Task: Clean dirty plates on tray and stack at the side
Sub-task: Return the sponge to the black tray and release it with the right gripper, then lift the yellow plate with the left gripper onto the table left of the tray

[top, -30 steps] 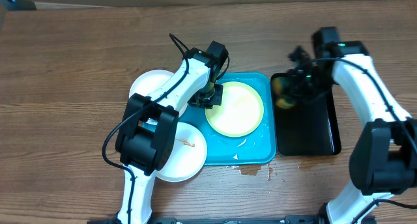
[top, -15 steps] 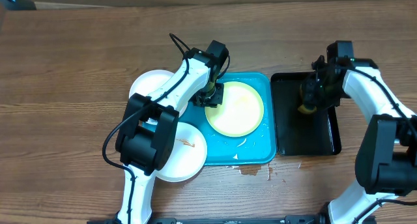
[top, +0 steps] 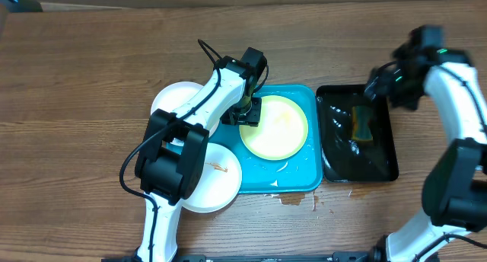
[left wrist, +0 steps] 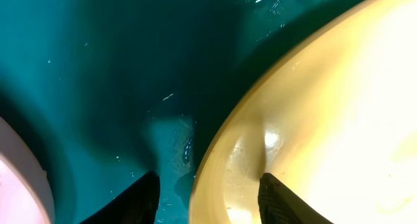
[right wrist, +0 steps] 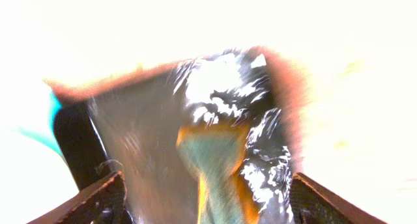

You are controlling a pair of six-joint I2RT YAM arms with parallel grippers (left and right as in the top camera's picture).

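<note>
**Q:** Where are your pincers?

**Me:** My left pincer [left wrist: 210, 201] is spread. One finger is over the tray floor and the other over the inside of the yellow-green plate [left wrist: 339, 120], so its rim runs between them. I'm astride that rim, not clamped on it. My right pincer [right wrist: 207, 208] is spread too and carries nothing. It hangs over the black tray [top: 380, 159], where the sponge [top: 362, 125] lies wet and glinting.

**Q:** And the plates?

**Me:** The yellow-green one sits in the turquoise tray [top: 300, 178]. The far white plate [top: 171, 100] is in the tray too, at its back-left corner. The near white plate [top: 217, 182] is at the tray's front-left corner and carries a thin brown smear [top: 218, 167]. I can't tell whether its edge overlaps the rim. A small puddle [top: 293, 199] lies in front of the tray. Nothing is stacked.

**Q:** Which step is this?

**Me:** With the sponge lying in its tray and the yellow-green plate showing no smear from above, I judge the wiping of this plate is done. Carrying it off comes next.

**Q:** What does that call for?

**Me:** I need to close my left fingers firmly on the rim, since wet glaze is probably slick. Then I lift it clear of the raised tray edge and set it down at the side. The smeared white plate looks uncleaned, so my right pincer will likely need the sponge again.
</note>
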